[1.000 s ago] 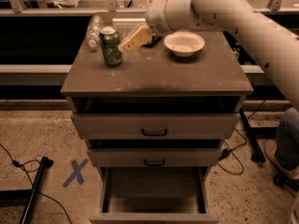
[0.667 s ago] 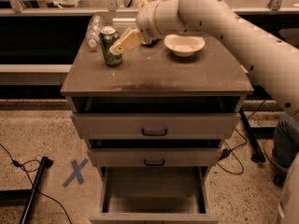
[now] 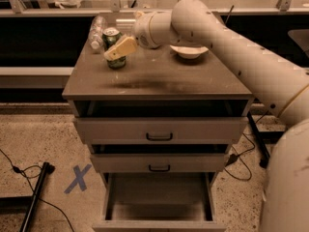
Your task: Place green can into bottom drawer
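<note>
Green can (image 3: 112,38): upright on cabinet top (image 3: 159,79), back-left quarter, silver lid up, long axis vertical. Just right of bottle (image 3: 96,30); well apart from bowl (image 3: 189,51) farther right.

Gripper (image 3: 116,50): at the can, level with its middle, reaching in from the right at the end of the arm. Pale part of it laid slantwise across the can's front face, touching or very nearly so. Wide apart, not clamped on the can.

Bottom drawer (image 3: 159,197): lowest of three, pulled out toward the camera, plain grey inside, nothing seen in it. Top drawer (image 3: 159,129) and middle drawer (image 3: 157,162), both black-handled, stacked between cabinet top and target.

Relation to watch: can high and back-left; drawer mouth low, forward and roughly centred. So, from the can, down, toward the camera and a little right.

Judged step: grasp, or just short of it. Nothing of the carry done yet.

Judged needs for the next move:
- firm hold around the can's middle, axis kept vertical
- lift clear of the top before any sideways travel, with bottle so near on the left
- carry forward past the front edge and past both upper drawer fronts before lowering

Judged risks: glancing contact tipping the can toward the bottle; can clipping an upper drawer front if lowered too soon.
</note>
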Controlling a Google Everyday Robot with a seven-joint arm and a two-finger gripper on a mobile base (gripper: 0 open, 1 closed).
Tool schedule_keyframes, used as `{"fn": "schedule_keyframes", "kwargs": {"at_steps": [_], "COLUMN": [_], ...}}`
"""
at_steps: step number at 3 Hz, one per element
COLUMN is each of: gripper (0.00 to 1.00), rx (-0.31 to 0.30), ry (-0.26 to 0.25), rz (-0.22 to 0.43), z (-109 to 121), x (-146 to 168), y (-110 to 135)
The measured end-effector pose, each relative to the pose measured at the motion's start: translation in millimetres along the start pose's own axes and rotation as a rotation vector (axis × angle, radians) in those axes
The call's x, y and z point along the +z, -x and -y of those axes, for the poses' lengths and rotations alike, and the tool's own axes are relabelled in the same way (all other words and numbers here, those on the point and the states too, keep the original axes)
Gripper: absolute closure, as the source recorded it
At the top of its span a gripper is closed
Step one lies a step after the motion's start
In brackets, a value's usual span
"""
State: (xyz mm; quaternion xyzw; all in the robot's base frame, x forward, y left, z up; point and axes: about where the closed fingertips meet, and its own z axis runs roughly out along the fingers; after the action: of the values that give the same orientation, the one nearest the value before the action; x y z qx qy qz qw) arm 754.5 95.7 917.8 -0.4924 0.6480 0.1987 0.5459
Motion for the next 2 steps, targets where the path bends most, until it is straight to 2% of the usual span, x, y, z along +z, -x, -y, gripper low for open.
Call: {"fn": "schedule_keyframes", "kwargs": {"at_steps": [2], "gripper": [0.0], "rx": [0.071], "ry": [0.028], "rz": [0.021], "z": [-6], "x": [25], "y": [-6]}}
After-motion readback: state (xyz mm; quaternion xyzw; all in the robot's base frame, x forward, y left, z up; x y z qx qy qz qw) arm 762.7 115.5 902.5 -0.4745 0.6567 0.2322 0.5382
